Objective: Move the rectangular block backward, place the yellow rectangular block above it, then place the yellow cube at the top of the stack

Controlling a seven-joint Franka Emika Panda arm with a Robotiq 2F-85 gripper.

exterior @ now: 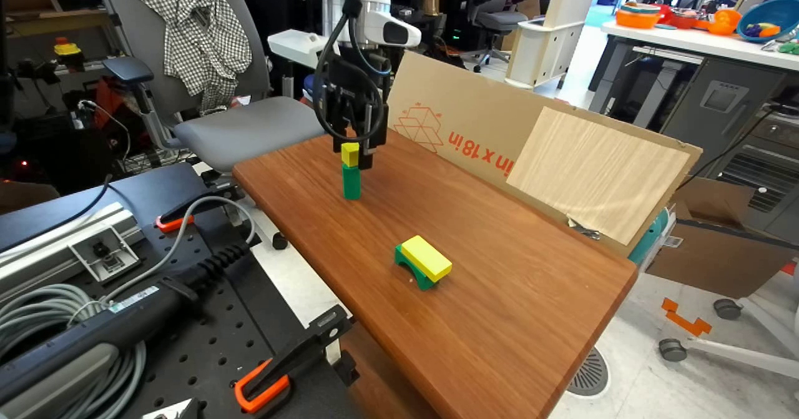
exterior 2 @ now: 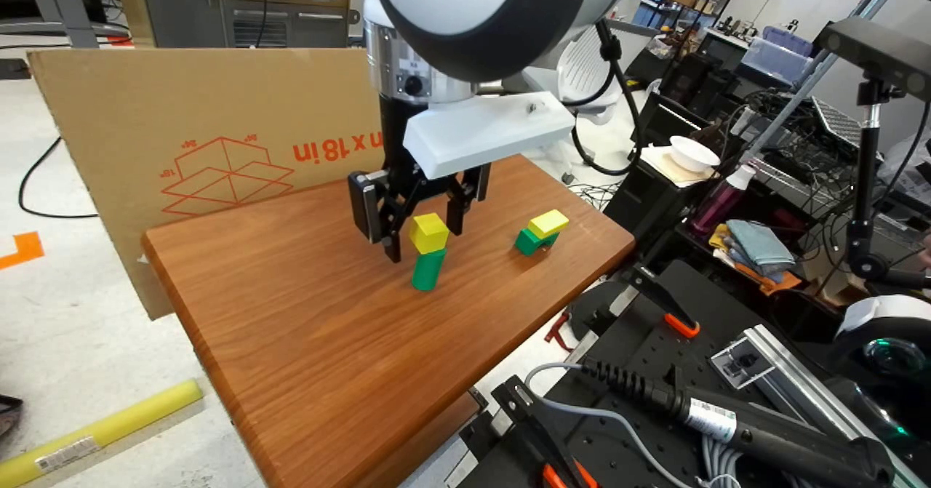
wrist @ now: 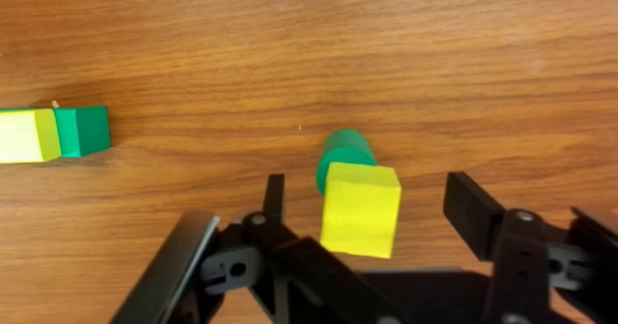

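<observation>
At the left edge of the wrist view is what I take for the stack (wrist: 50,135): the green block (wrist: 87,131) on the bench (wrist: 193,49), the yellow block (wrist: 26,135) lying on it, set back so that a strip of green top shows bare at the right end. Well apart to the right stands the cylinder (wrist: 344,156), upright, with the cube (wrist: 361,209) resting on top of it. The gripper (wrist: 364,191) is spread around the cube, a gap showing on either side, so it grips nothing. My guess is that the step in hand is taking the cube off that cylinder. To do it well, I'd close squarely, meeting both faces together, since a one-sided nudge could topple so narrow a perch. A straight lift should come before any travel left; then the cube wants lowering level over the middle of the yellow block, touching down gently, and letting go without dragging it sideways.
</observation>
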